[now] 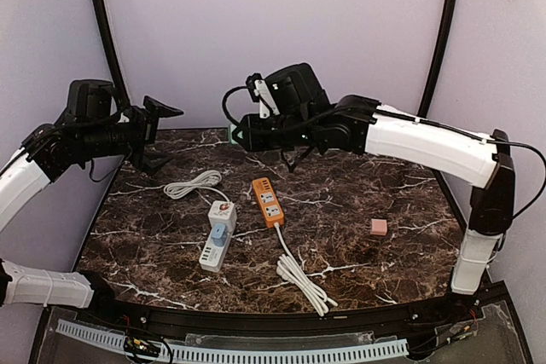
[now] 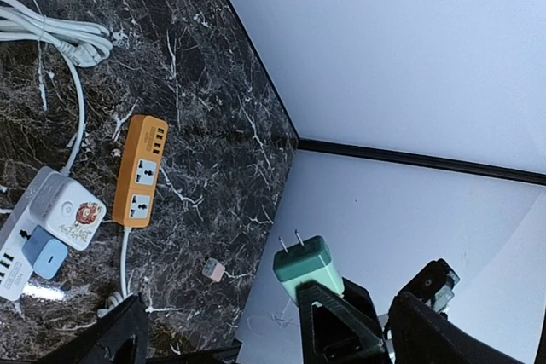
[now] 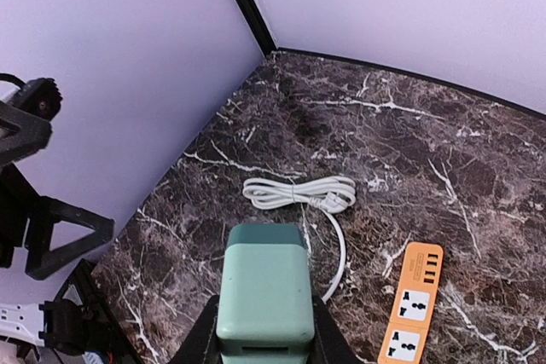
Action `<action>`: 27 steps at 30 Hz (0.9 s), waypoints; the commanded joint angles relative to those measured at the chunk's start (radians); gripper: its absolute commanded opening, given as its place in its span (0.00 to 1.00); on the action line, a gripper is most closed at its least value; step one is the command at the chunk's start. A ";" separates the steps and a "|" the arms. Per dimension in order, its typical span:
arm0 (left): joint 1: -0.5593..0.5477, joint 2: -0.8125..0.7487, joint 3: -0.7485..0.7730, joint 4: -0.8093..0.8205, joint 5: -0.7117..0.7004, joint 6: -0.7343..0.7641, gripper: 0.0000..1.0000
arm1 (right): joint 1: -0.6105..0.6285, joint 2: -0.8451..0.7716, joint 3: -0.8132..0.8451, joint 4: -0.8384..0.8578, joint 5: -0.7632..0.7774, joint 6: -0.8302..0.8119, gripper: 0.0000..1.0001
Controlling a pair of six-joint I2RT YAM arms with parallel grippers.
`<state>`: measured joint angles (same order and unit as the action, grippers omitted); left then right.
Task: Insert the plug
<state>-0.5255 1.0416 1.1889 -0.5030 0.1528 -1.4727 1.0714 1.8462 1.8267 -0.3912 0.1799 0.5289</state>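
My right gripper (image 1: 237,134) is shut on a mint-green plug adapter (image 3: 264,283) and holds it in the air above the table's back left. Its two metal prongs show in the left wrist view (image 2: 309,266), pointing away from the gripper. An orange power strip (image 1: 267,201) with two sockets lies flat mid-table, well below and right of the plug; it also shows in the right wrist view (image 3: 409,304). My left gripper (image 1: 166,136) is open and empty, raised at the far left and facing the right gripper.
A white power strip (image 1: 218,236) left of the orange one carries a blue adapter (image 1: 219,232) and a stickered plug (image 1: 222,210). Its coiled white cord (image 1: 192,183) lies behind it. The orange strip's bundled cable (image 1: 303,279) runs forward. A small pink cube (image 1: 378,227) sits at the right.
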 commanded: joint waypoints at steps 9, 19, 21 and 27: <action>0.005 -0.108 0.041 -0.295 -0.236 0.389 0.99 | -0.095 0.037 0.052 -0.365 -0.252 -0.067 0.00; 0.005 -0.146 0.088 -0.454 -0.379 0.765 0.99 | -0.153 0.150 0.137 -0.518 -0.385 -0.099 0.00; 0.005 -0.151 0.079 -0.462 -0.392 0.823 0.99 | -0.159 0.172 0.151 -0.539 -0.403 -0.107 0.00; 0.005 -0.196 0.006 -0.444 -0.419 0.951 0.99 | -0.170 0.219 0.184 -0.589 -0.419 -0.125 0.00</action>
<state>-0.5255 0.8848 1.2461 -0.9134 -0.2256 -0.6598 0.9112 2.0415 1.9663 -0.9310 -0.2062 0.4301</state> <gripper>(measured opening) 0.987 0.246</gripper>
